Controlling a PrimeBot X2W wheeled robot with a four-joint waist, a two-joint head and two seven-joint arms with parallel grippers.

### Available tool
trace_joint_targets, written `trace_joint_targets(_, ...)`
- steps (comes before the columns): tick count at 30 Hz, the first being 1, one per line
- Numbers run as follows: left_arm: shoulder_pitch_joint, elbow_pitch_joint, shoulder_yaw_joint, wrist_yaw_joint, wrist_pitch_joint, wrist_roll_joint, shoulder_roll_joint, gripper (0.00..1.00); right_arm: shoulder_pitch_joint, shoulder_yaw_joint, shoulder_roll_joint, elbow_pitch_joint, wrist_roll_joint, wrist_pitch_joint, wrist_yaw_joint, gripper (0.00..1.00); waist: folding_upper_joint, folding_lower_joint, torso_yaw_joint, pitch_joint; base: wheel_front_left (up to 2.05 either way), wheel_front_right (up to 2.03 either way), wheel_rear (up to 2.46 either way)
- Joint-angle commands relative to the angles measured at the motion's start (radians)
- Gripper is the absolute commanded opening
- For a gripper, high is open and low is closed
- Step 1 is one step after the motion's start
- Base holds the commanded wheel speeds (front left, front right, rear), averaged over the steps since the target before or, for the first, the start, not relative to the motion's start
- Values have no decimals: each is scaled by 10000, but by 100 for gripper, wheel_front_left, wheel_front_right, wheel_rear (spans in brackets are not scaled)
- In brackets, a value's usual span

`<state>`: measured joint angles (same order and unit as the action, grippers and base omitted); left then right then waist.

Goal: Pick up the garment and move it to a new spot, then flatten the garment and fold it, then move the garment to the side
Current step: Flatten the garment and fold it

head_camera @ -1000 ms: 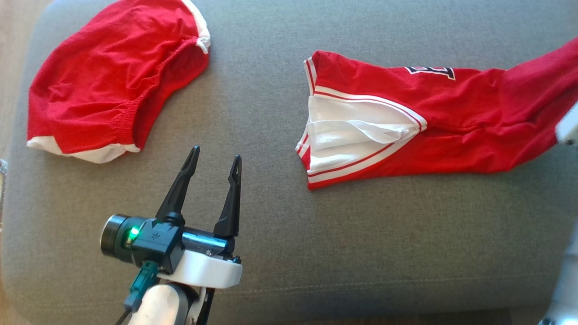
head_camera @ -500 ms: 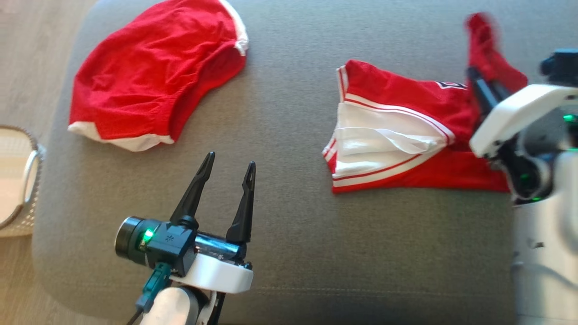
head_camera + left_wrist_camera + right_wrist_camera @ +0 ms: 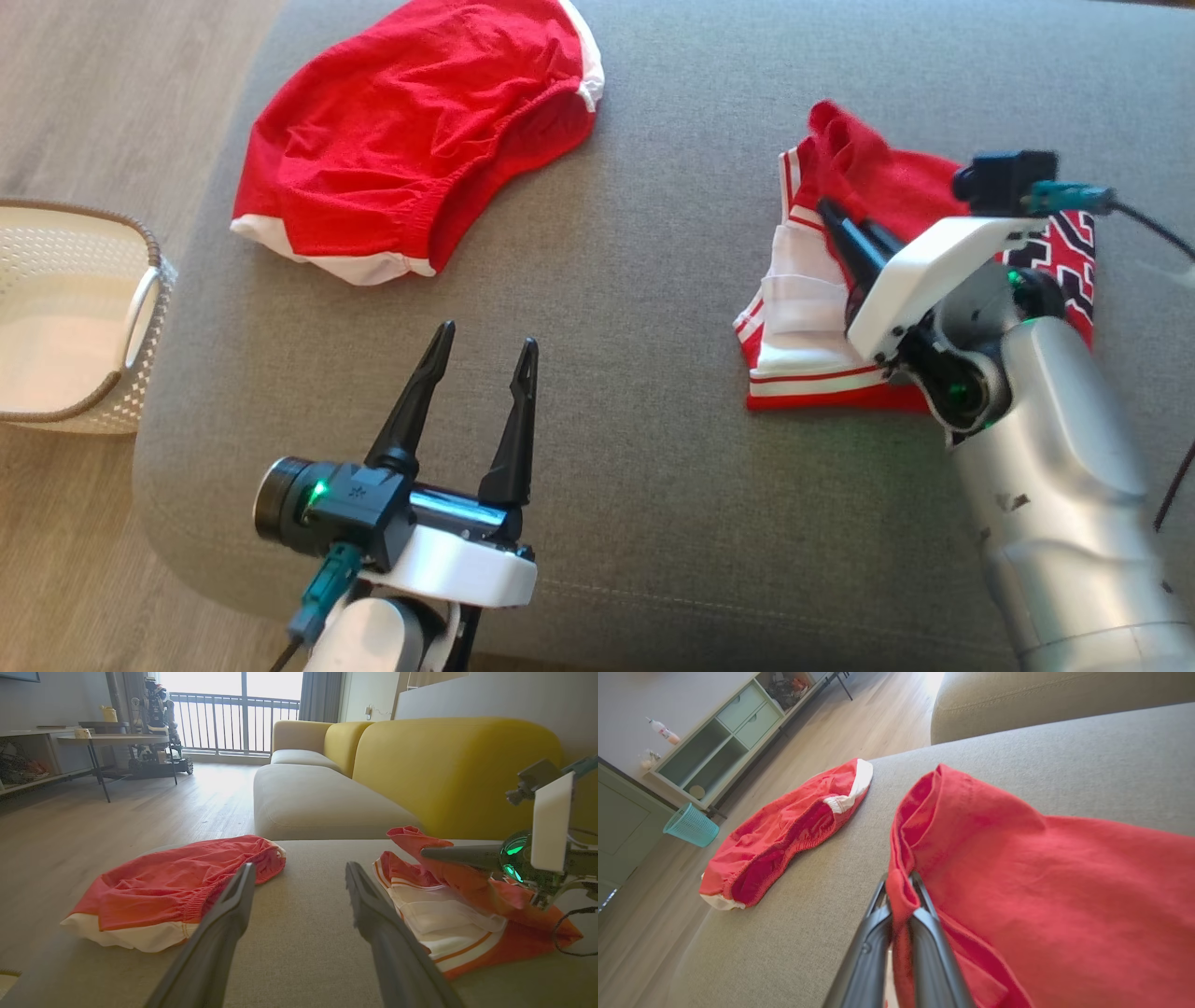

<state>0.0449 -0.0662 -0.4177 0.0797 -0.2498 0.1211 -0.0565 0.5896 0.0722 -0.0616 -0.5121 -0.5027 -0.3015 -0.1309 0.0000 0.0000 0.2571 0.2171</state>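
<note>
The garment (image 3: 887, 177) is red with white trim and black lettering, lying on the right of the grey cushion (image 3: 653, 467). My right gripper (image 3: 837, 213) is shut on a red edge of it, holding that end folded back over the white-trimmed part. In the right wrist view the red cloth (image 3: 1041, 882) is pinched between the dark fingers of the right gripper (image 3: 900, 882). My left gripper (image 3: 488, 336) stands open above bare cushion at the lower left, apart from both cloths. The left wrist view shows the left gripper (image 3: 300, 865) open with the garment (image 3: 467, 882) to its right.
A second red garment (image 3: 420, 140) with white edging lies bunched at the cushion's far left. A white basket (image 3: 56, 308) stands on the wooden floor beyond the cushion's left edge. A yellow sofa (image 3: 444, 765) rises behind the cushion.
The head camera has swung, shifting the whole picture rightward. My right gripper has carried the garment's far end leftward over its white-trimmed part, so the cloth now lies doubled. The left gripper stays open.
</note>
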Motion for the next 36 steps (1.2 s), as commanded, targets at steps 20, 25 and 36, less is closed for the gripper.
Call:
trace_joint_targets(20, 139, -503, 551, 406, -120, 163, 62, 100, -54, -833, 114, 1717, 188, 1113, 2, 100, 0, 0, -898, -258, 0, 0, 0)
trace_joint_targets(25, -16, -556, 918, 468, -120, 282, 62, 100, -1054, -1159, 114, 3505, 1174, 1526, 2, 100, 0, 0, -1307, -397, 0, 0, 0)
trace_joint_targets(36, -873, -580, 1716, 453, -120, 198, 62, 100, -4412, -1150, -46, 3644, 4008, 5509, 2, 100, 0, 0, -1871, -1213, 0, 0, 0)
